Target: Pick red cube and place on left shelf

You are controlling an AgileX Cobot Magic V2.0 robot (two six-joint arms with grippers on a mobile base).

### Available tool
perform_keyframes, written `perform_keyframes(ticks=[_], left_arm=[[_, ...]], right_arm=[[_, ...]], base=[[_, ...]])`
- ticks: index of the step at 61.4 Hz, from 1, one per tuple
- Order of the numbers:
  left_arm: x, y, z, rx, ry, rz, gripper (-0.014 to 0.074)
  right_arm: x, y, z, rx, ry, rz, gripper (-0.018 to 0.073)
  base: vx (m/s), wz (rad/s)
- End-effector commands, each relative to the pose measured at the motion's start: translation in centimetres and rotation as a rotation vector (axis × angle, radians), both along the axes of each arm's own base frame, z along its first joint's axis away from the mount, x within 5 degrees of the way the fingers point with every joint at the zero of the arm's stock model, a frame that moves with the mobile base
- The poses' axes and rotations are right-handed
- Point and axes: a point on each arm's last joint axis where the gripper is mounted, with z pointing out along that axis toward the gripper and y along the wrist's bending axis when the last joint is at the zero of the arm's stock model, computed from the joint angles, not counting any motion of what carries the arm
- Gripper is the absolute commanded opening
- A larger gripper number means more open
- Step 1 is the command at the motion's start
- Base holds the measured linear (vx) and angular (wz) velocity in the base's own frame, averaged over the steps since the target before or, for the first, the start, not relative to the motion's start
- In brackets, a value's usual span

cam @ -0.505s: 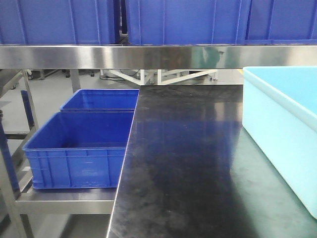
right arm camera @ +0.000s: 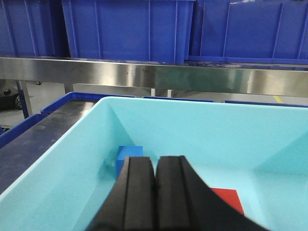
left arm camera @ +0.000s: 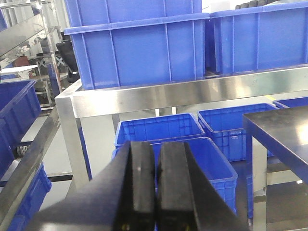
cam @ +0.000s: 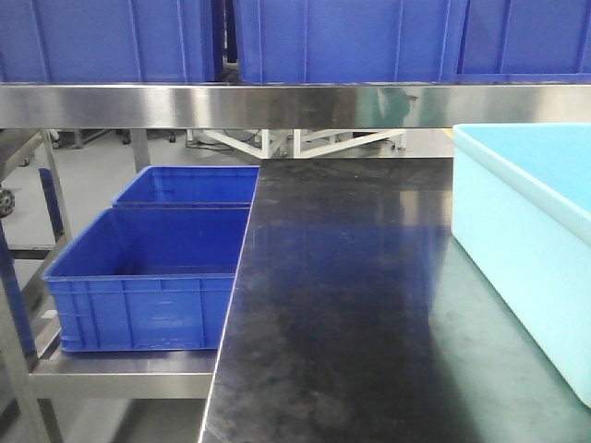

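Hardly anything has changed in the front view since half a second ago. At the far left edge a small dark thing [cam: 5, 200] now shows a little more; you cannot tell what it is. The crates [cam: 148, 277] on the lower tier of the left shelf [cam: 277, 104], the black table [cam: 342, 305] and the pale bin [cam: 526, 249] at the right all sit exactly as they did. So you may judge that the pick has not begun.

Your left gripper [left arm camera: 155, 147] is nearly closed, pads slightly apart with nothing between them, and it points toward the shelf's steel rail and the crates under it.

Your right gripper [right arm camera: 155, 163] is likewise nearly closed and empty, hanging over the bin. The red cube [right arm camera: 226, 199] lies on the bin floor just right of those fingers, partly hidden by them; a blue cube [right arm camera: 129, 155] sits just left, further back. Neither is touched.

Before you go down for the red one, you will need to spread the right fingers and shift slightly right, keeping clear of the blue cube.
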Motion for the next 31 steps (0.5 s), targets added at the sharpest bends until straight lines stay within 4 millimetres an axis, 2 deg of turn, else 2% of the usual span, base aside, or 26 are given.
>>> perform_keyframes(ticks=[1,31], left_arm=[[0.10,0.01,-0.03,-0.007,-0.053,0.000,0.0106],[0.10,0.01,-0.03,-0.007,-0.053,0.000,0.0106]], right_arm=[[-0.36,-0.02,1.77,0.014,-0.132,0.001,0.0057],[-0.39,-0.02,1.91,0.017,-0.148,0.002,0.0057]], base=[[0.00,0.00],[0.00,0.00]])
